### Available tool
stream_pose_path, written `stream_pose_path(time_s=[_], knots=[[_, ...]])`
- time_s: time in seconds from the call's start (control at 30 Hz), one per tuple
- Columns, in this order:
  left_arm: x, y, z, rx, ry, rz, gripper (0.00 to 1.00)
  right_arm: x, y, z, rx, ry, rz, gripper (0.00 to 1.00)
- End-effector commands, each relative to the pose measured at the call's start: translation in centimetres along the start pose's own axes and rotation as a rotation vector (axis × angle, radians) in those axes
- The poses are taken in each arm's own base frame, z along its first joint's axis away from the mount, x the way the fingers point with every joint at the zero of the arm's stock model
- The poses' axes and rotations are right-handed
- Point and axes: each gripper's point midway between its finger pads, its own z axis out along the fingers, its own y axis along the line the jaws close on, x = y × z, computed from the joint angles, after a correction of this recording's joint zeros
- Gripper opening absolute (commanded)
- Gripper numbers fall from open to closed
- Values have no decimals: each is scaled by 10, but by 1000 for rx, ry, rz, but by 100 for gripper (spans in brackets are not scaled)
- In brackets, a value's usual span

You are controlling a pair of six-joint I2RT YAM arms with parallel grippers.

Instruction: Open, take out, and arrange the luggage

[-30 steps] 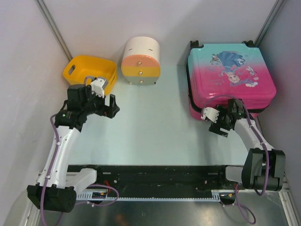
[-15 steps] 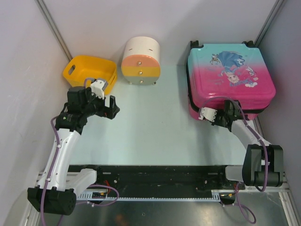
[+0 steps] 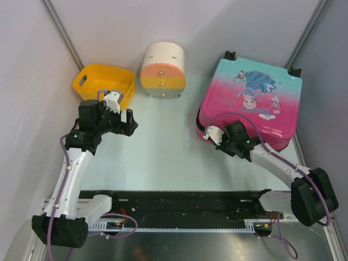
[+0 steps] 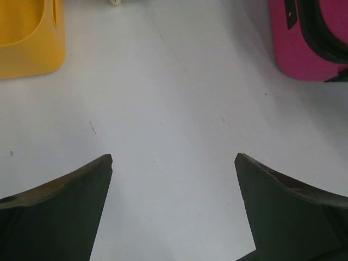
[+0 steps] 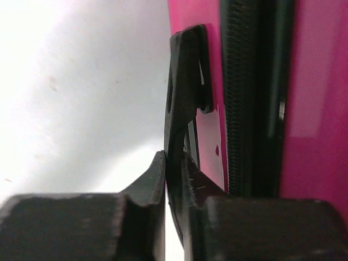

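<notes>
The luggage (image 3: pixel 255 103) lies flat, printed face up, at the right rear of the table (image 3: pixel 163 152), turned askew so that its pink near-left corner points toward the arms and its wheels toward the back wall. The right hand (image 5: pixel 173 163) is clamped on a thin black tab (image 5: pixel 185 81) on the pink side wall, just beside the zip (image 5: pixel 239 81); the tab is pinched flat between the two fingers, and whether it is a zip pull or a carry strap cannot be told from here. The left hand (image 4: pixel 174 163) hangs over bare table with its fingers wide apart, holding nothing, near the yellow basket (image 3: pixel 103 81) and well apart from the case; the round drawer box (image 3: pixel 163 68) stands between the basket and the case at the back. The step in hand looks like pulling the closed case by the tab to drag it left and turn it on the table. To do it well, any pull should probably run in line with the tab and not across it, since so thin a piece could slip out of a pinch near the fingertips.
</notes>
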Motion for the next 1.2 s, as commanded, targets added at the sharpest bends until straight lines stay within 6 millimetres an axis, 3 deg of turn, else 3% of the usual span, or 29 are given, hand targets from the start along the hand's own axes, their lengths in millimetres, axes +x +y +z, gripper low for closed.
stream_pose_path(time_s=[0.0,0.07,0.1,0.17,0.2,0.23,0.27,0.43,0.53,0.63,0.67,0.7,0.73,0.77,0.8,0.83,0.87,0.9,1.0,1.13,1.17], knots=[[-7,7,4,-46,-29,-31,100,-42,25,-10,-79,-85,369,20],[-6,9,6,-56,-24,-47,100,-51,23,-7,-51,-81,465,24],[-6,9,6,-58,-26,-52,100,-60,28,-10,-79,-91,457,40],[-7,9,6,-63,-29,-68,100,-87,18,-22,-87,-145,448,54],[-8,9,6,-63,-32,-74,100,-95,29,-28,-135,-144,417,66],[-7,9,6,-63,-31,-73,100,-114,20,-42,-131,-186,393,69],[-8,9,6,-61,-34,-72,100,-121,21,-49,-133,-192,373,71],[-11,4,13,-33,-34,-121,100,-130,9,-87,-94,-179,308,81],[-10,-3,19,22,-29,-120,100,-141,-15,-121,-13,-249,308,90],[-12,-15,24,89,-41,-99,100,-147,-68,-160,126,-385,388,99],[-11,-24,27,117,-35,-81,100,-123,-106,-170,212,-386,482,100],[-11,-29,28,133,-36,-62,100,-124,-122,-185,216,-438,509,100],[-12,-32,31,138,-39,-50,100,-109,-142,-188,246,-421,567,100],[-11,-43,34,164,-33,-30,100,-91,-150,-189,245,-384,621,100],[-8,-47,36,172,-28,-21,100,-61,-180,-210,322,-374,712,100],[-7,-53,38,190,-26,-11,100,-41,-189,-207,326,-339,774,100],[-6,-61,39,213,-25,2,100,-21,-188,-210,319,-305,842,100],[-1,-65,41,225,-14,7,100,13,-197,-223,346,-302,940,100],[5,-74,47,255,-2,15,100,70,-199,-229,346,-232,1133,100],[16,-83,53,296,22,6,99,117,-196,-212,310,-145,1319,98],[18,-87,52,319,23,2,100,124,-189,-198,242,-117,1369,97]])
